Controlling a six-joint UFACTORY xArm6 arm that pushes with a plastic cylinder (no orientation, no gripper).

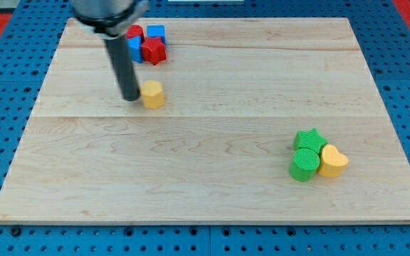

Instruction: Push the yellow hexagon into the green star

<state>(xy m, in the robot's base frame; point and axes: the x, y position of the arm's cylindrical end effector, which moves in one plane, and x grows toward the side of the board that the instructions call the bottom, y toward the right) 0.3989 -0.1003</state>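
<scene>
The yellow hexagon (152, 94) sits on the wooden board in the upper left part of the view. My tip (129, 97) stands right against its left side. The green star (308, 139) lies far off at the view's lower right, touching a green cylinder (304, 163) just below it and a yellow heart-shaped block (332, 161) to its lower right.
A cluster of a red cylinder (134, 33), a blue cube (156, 33), a blue block (134, 49) and a red star (154, 50) sits near the board's top edge, just above my tip. The wooden board (212, 192) lies on a blue pegboard.
</scene>
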